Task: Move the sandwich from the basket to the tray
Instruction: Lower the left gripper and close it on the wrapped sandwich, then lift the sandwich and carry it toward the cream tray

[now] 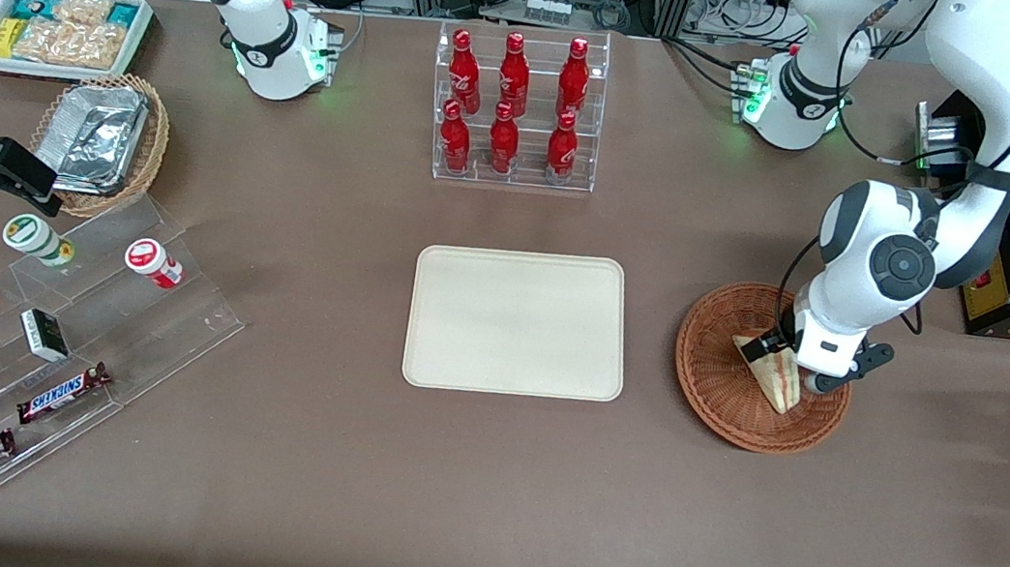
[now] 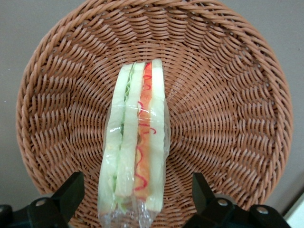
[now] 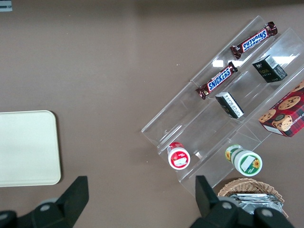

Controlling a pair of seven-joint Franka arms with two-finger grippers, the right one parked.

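The black two-finger gripper (image 2: 135, 194) is spread wide w/ gaps left either side of the plastic-wrapped triangular white-bread sandwich (image 2: 135, 156) in the round reddish-brown wicker basket (image 1: 708, 369). Bare brown table is seen btwn basket and flat cream rectangular tray (image 1: 519, 323); apparently unobstructed.
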